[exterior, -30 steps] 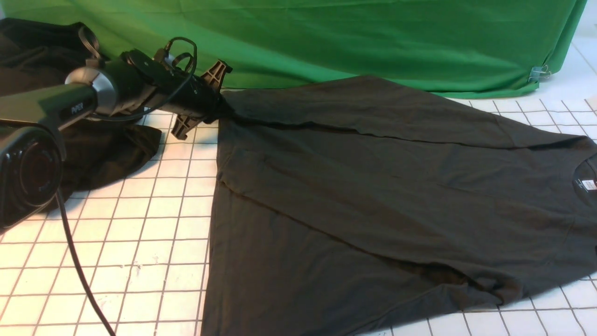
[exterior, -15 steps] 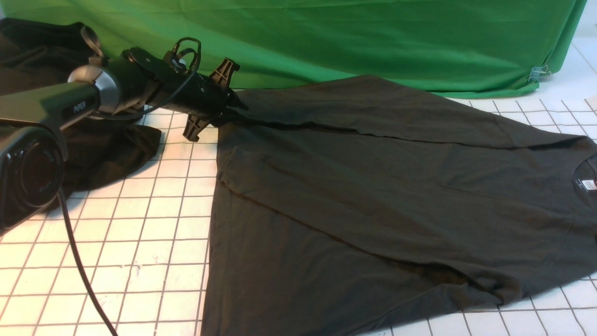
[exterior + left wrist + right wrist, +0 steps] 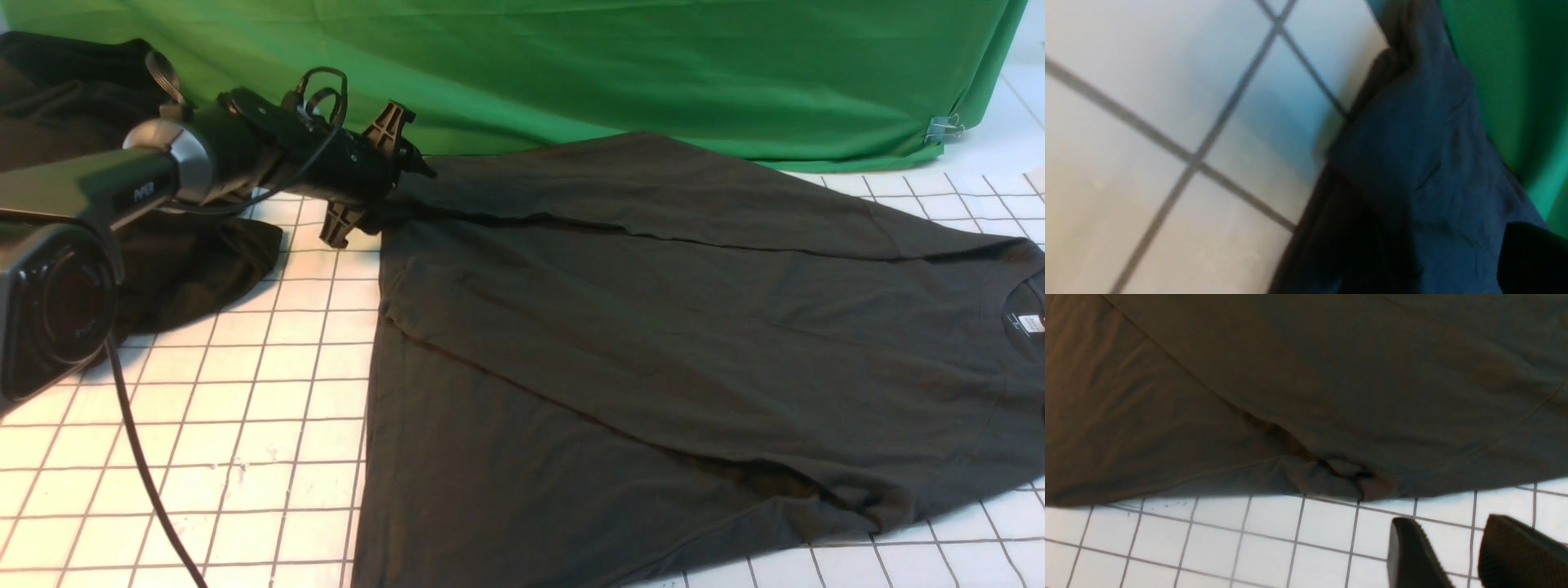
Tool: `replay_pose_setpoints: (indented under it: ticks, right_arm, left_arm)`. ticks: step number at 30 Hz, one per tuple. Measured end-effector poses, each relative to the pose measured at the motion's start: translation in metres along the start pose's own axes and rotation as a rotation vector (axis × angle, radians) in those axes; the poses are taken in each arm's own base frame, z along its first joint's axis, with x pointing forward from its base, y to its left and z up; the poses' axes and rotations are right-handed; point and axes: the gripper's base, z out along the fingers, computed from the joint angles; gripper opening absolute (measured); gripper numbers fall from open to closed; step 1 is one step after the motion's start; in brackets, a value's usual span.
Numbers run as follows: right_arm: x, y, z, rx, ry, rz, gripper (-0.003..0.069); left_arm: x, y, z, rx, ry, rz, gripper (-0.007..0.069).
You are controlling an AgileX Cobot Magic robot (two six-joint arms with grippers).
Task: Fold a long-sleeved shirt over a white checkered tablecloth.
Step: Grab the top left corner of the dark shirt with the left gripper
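- The long-sleeved shirt [image 3: 653, 327] is spread flat on the white checkered tablecloth [image 3: 269, 384] that covers the desk. It lies directly in front of the green cloth [image 3: 571, 73], with its far edge just beside that cloth's lower hem.
- The collar, with its small neck label [image 3: 1030, 323], is turned toward the green cloth's right end. No chest print can be seen, but the shirt is judged to lie face up.
- The left tool [image 3: 404, 186] is set at the shirt corner nearest the green cloth's left end. Its black fingers are spread, not pinching the corner.
- The right tool [image 3: 1447, 522] is seen only in its own wrist view. It is spread with nothing between its fingers, above bare tablecloth beside the shirt edge farthest from the green cloth.
- The fabric is judged soft, light and limp. It will sag from any pinch point, drag a little on the tablecloth and crease wherever it is bent. Breakage is no concern.
- Hold is best taken at hem corners and seamed edges, where the doubled cloth gives the fingers something to bite. All layers should be caught together.
- A bunched lump [image 3: 1347, 473] on the edge farthest from the green cloth is better avoided as a grip point.
- A second black garment [image 3: 188, 261] is heaped in front of the green cloth's left end, apart from the shirt.
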Motion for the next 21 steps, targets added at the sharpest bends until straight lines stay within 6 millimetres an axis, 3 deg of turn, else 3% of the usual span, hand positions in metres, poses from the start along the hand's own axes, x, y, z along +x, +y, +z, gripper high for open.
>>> replay_pose_setpoints:
  ticks: [11, 21]
  right_arm:
    - [0.000, 0.000, 0.000, 0.000, -0.001, 0.004, 0.0242]
    - [0.000, 0.000, 0.000, 0.000, 0.000, 0.028, 0.0242]
  left_arm:
    - [-0.002, 0.006, 0.011, 0.037, -0.022, -0.142, 0.0283]
    - [-0.009, 0.007, 0.015, 0.059, -0.129, -0.111, 0.0261]
